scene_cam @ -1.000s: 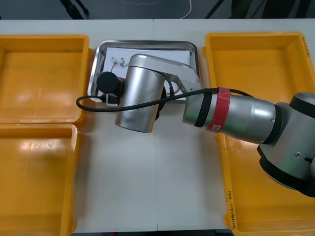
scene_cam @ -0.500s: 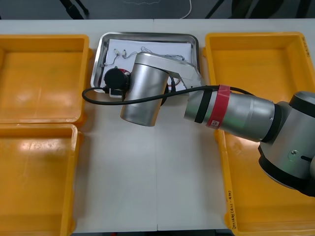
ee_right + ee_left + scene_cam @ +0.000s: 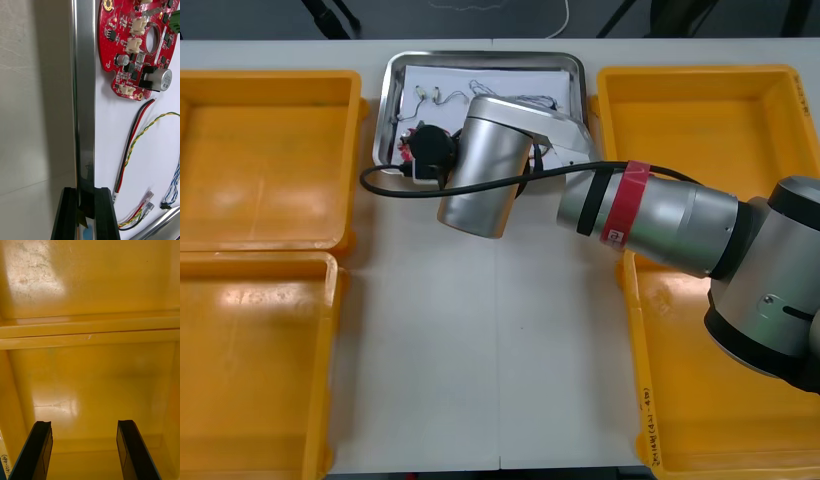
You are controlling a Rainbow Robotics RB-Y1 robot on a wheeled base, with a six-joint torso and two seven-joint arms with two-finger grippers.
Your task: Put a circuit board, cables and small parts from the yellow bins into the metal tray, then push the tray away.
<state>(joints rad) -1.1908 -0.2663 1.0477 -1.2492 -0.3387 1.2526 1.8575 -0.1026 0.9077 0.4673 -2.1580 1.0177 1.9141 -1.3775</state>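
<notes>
1. At the near rim of the metal tray (image 3: pixel 84 93), the right gripper (image 3: pixel 85 193) is pinching the thin metal edge between its two black fingers.
2. The tray is sitting at the far middle of the table (image 3: pixel 480 350), between the yellow bins (image 3: pixel 700 120). Its far rim is lying close to the table's far edge.
3. Inside the tray, a red circuit board (image 3: pixel 131 48) is lying on the white floor, just beside the pinched rim. A black and red cable (image 3: pixel 131 146), a twisted yellow cable (image 3: pixel 150 127) and a blue and white cable (image 3: pixel 172 189) are lying near it.
4. The left gripper (image 3: pixel 84 427) is hanging over one of the bins with its fingers spread wide, holding nothing. It looks like it is waiting.
5. The loading looks done, so I think the push is the step going on now.
6. The rim is thin and shiny, so the fingers could be slipping off it. Then the tray would be stopping short.
7. A push that is not going straight could be turning the tray into a bin beside it.
8. Pushing too far could be tipping the tray off the far edge.
9. Lifting the rim could be sliding the board and cables around.
</notes>
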